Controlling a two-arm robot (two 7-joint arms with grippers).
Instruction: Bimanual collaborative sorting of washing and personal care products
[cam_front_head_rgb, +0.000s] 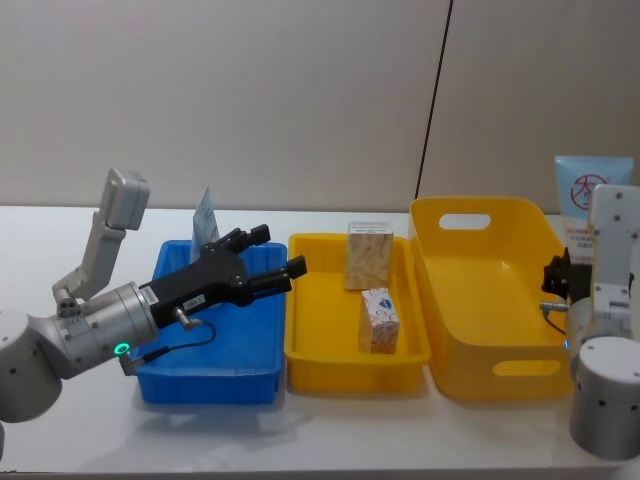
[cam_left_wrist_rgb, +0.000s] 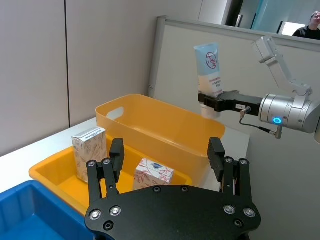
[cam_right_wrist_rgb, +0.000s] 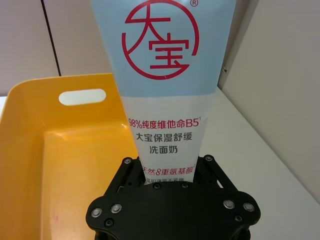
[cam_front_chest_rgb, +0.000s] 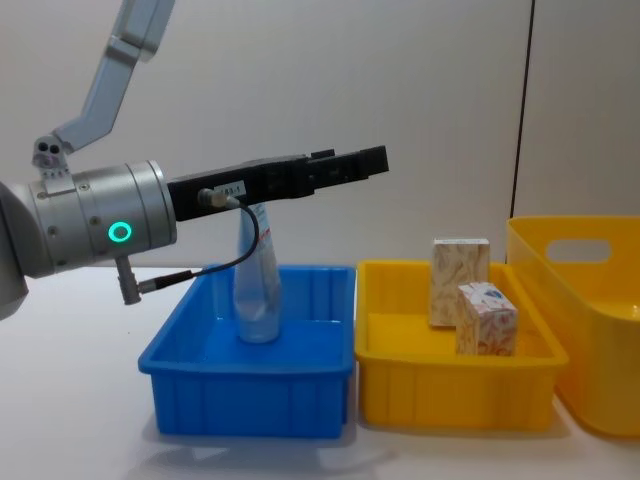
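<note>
Over to the right end effector (cam_front_head_rgb: 556, 276) first: clamped on the lower end of a pale-blue tube (cam_front_head_rgb: 592, 195), out at 3 o'clock of the big yellow basket (cam_front_head_rgb: 500, 384), just beyond its rim. Held upright, long axis vertical, red print facing the wrist camera. Lifted clear of the bench (cam_front_head_rgb: 320, 435) or standing on it? Lifted clear.

Now to the left end effector (cam_front_head_rgb: 278, 252): spread wide, gripping nothing, hovering above the blue bin (cam_front_head_rgb: 210, 388) and pointing toward 3 o'clock, at the small yellow tray (cam_front_head_rgb: 350, 372). Standing in that bin, at 10 o'clock of the fingertips, a second tube (cam_front_chest_rgb: 258, 292), also upright. In the tray, two patterned cartons: a taller one (cam_front_head_rgb: 367, 257) at 12 o'clock, a smaller one (cam_front_head_rgb: 379, 320) just in front at 6.

Key relation for the coming move, by this reading: held tube far right, blue bin away at 9 o'clock, past basket and tray. Much nearer that bin: the left arm. Probably calls for a handover above the tray, keeping the tube vertical and regripping above the right's pinch.
</note>
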